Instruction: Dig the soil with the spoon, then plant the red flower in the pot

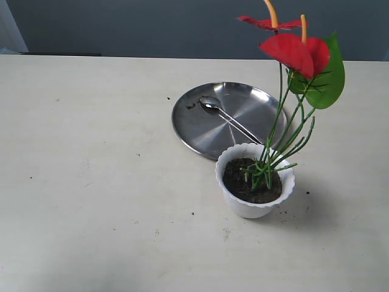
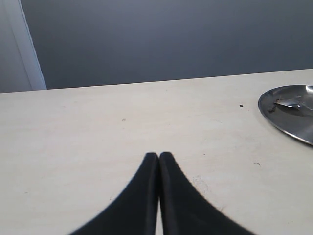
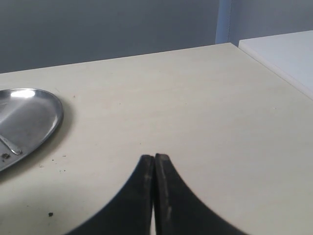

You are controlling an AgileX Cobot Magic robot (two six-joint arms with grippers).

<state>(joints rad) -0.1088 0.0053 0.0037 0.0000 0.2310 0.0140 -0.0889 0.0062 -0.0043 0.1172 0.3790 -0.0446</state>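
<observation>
The red flower [image 1: 295, 52] stands in the soil [image 1: 243, 180] of the pot [image 1: 255, 205], lower right of centre, on the right arm's side. The spoon [image 1: 228, 117] lies diagonally on the steel plate [image 1: 194, 125]. The left pincer [image 2: 158, 155] and right pincer [image 3: 154, 157] are both pressed together, empty.

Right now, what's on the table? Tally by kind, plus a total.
plate: 1
spoon: 1
pot: 1
flower: 1
Total: 4
</observation>
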